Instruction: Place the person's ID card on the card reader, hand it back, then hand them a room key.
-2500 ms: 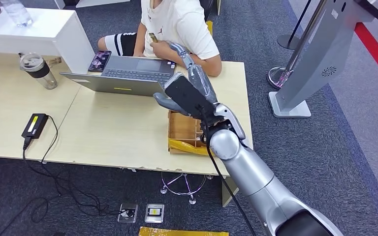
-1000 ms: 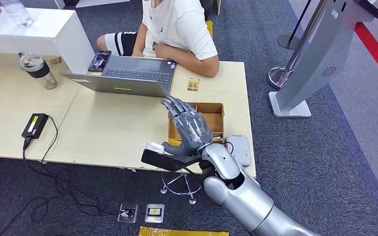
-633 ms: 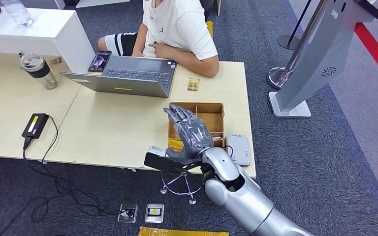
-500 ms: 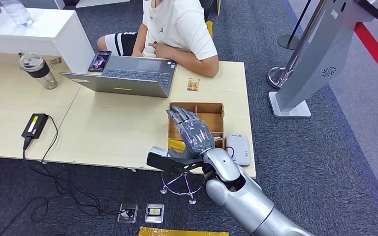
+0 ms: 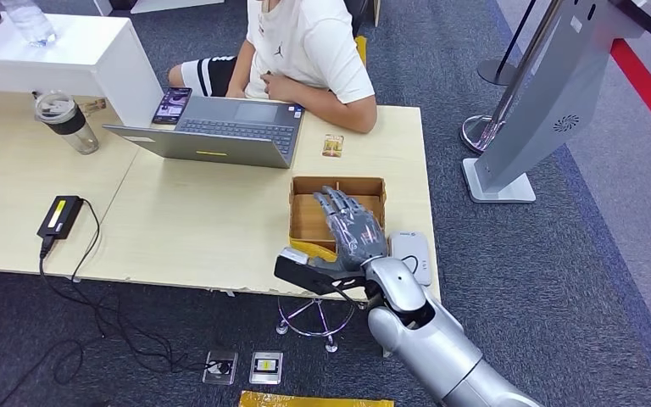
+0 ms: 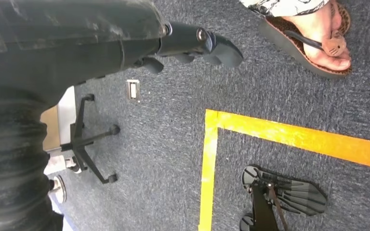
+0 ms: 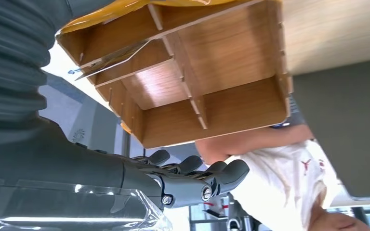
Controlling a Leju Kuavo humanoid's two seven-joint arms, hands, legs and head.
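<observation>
My right hand (image 5: 352,227) hovers with fingers spread and nothing in it over the near end of the wooden compartment box (image 5: 364,191). In the right wrist view its dark fingers (image 7: 197,179) reach out beside the box (image 7: 231,96), where a thin pale card (image 7: 110,58) leans in one compartment. The white card reader (image 5: 413,254) lies just right of the hand. A small yellowish card (image 5: 333,146) rests on the table near the seated person (image 5: 309,42). My left hand (image 6: 192,44) hangs over the carpet, holding nothing.
An open grey laptop (image 5: 220,131) stands left of the box. Further left are a black power brick (image 5: 59,214) with its cable and a glass jar (image 5: 63,119). A grey kiosk (image 5: 551,93) stands on the floor at right. Bare tabletop (image 5: 195,220) lies left of my hand.
My right hand moved mostly down until it was over the box. The yellowish card now lies on the table.
</observation>
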